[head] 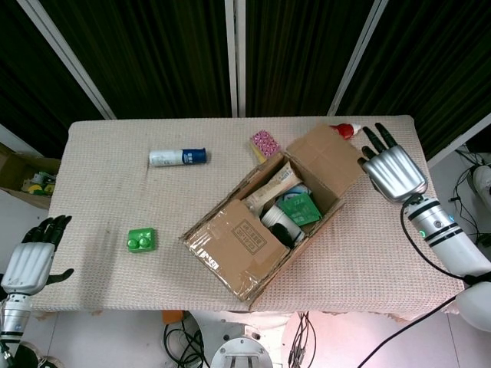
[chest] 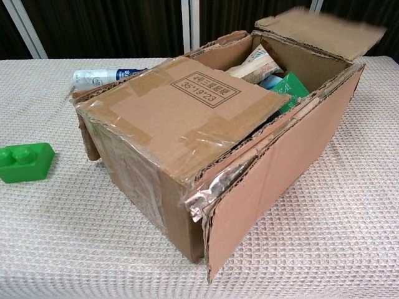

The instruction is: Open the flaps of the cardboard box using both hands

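The cardboard box [head: 253, 245] sits at the table's middle. Its far right flap [head: 326, 159] is folded outward and lies flat beyond the rim, also showing as a blurred flap [chest: 318, 30] in the chest view. The taped near flap [head: 239, 236] still lies over the box's left half [chest: 187, 99]. A long side flap [chest: 280, 180] hangs down the front. A tube [head: 272, 188] and a green packet [head: 295, 211] show inside. My right hand [head: 393, 170] hovers just right of the opened flap, holding nothing, fingers spread. My left hand [head: 31, 261] hangs off the table's front left corner, empty.
A white and blue bottle [head: 178, 157] lies at the back left and a green block [head: 141, 240] at the front left. A pink packet [head: 264, 142] lies behind the box. A red sauce bottle [head: 343, 130] peeks out behind the opened flap.
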`<state>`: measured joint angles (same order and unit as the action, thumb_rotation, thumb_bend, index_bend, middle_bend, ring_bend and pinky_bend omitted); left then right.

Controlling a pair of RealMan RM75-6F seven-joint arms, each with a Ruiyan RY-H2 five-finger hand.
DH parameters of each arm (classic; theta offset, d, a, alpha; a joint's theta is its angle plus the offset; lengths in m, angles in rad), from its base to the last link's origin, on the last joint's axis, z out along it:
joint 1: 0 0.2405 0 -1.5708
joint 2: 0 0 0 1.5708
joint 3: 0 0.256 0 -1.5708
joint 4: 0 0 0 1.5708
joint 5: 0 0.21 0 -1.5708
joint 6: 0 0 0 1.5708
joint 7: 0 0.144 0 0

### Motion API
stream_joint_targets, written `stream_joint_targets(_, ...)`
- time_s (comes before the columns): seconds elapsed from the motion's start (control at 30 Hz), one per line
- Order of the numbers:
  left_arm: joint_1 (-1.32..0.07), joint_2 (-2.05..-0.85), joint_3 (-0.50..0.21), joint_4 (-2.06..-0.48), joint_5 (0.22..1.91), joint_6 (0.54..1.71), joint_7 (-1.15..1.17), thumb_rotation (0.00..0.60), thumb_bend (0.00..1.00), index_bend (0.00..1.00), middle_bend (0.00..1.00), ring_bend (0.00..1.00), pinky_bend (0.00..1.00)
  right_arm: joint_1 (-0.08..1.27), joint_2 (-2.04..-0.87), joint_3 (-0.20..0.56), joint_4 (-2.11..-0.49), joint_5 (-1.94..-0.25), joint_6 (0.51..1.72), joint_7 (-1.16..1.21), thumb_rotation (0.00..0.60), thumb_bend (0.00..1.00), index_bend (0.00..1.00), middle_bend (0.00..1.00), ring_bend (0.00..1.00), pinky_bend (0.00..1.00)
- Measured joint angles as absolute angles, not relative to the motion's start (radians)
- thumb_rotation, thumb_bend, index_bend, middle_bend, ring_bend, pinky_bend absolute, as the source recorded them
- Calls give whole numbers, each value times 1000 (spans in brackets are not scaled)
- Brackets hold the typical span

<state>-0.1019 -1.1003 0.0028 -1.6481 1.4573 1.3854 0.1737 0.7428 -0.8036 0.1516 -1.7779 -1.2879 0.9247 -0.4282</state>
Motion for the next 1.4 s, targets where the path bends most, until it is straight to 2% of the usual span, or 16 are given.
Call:
stream_joint_targets(0.23, -107, -1101, 0, -1649, 1474, 1394, 179, 600, 63, 24, 86, 63, 189, 720, -807, 157, -1769, -1318, 955, -372, 600, 826, 326, 211, 0, 0)
stream_joint_targets(0.37, -120, -1087, -10, -1657, 1531, 1425, 175, 600, 62, 25, 86, 64, 190, 699, -805, 166, -1773, -1351, 1008, -332, 599, 826, 123, 82, 0, 0)
stream_joint_targets(0.4, -125, -1081, -13, -1661, 1550, 1433, 172, 580, 62, 29, 86, 64, 190, 691, -804, 169, -1775, -1360, 1028, -319, 599, 826, 69, 53, 0, 0)
stream_joint_targets(0.47, -141, -1064, -21, -1674, 1606, 1450, 164, 481, 61, 37, 86, 65, 190, 676, -802, 175, -1779, -1372, 1061, -294, 597, 825, 6, 13, 0, 0)
stream_joint_targets(0.5, -151, -1056, -25, -1681, 1633, 1456, 159, 394, 59, 44, 86, 65, 191, 665, -800, 179, -1783, -1380, 1084, -274, 595, 825, 0, 4, 0, 0)
stream_joint_targets(0.53, -163, -1049, -29, -1689, 1663, 1460, 153, 352, 56, 48, 86, 65, 191, 657, -798, 182, -1785, -1386, 1101, -257, 594, 825, 0, 0, 0, 0)
stream_joint_targets(0.6, -203, -1032, -37, -1709, 1736, 1460, 128, 231, 24, 54, 86, 65, 191, 637, -792, 187, -1789, -1399, 1137, -216, 591, 825, 0, 0, 0, 0)
stream_joint_targets(0.63, -226, -1026, -40, -1718, 1766, 1453, 113, 198, 14, 53, 89, 66, 191, 627, -789, 189, -1790, -1403, 1149, -198, 591, 825, 0, 0, 0, 0)
stream_joint_targets(0.7, -287, -1014, -49, -1741, 1815, 1418, 80, 52, 0, 53, 112, 66, 191, 606, -777, 194, -1790, -1410, 1171, -160, 592, 819, 0, 0, 0, 0)
stream_joint_targets(0.73, -313, -1012, -54, -1750, 1826, 1395, 69, 12, 0, 54, 120, 67, 191, 597, -772, 196, -1790, -1412, 1178, -147, 591, 817, 0, 0, 0, 0)
stream_joint_targets(0.93, -509, -1037, -108, -1806, 1833, 1178, 21, 0, 0, 71, 155, 66, 190, 553, -745, 201, -1779, -1424, 1213, -93, 591, 804, 0, 0, 0, 0)
stream_joint_targets(1.07, -641, -1121, -150, -1808, 1785, 1026, 3, 0, 0, 114, 155, 65, 187, 537, -735, 205, -1772, -1431, 1229, -66, 590, 802, 0, 0, 0, 0)
stream_joint_targets(1.17, -715, -1198, -176, -1784, 1738, 953, 5, 0, 0, 120, 159, 65, 185, 525, -731, 207, -1758, -1437, 1239, -45, 590, 801, 0, 0, 0, 0)
stream_joint_targets(1.4, -830, -1319, -220, -1721, 1660, 871, 28, 0, 0, 139, 189, 64, 184, 513, -743, 209, -1711, -1441, 1235, 1, 592, 796, 0, 0, 0, 0)
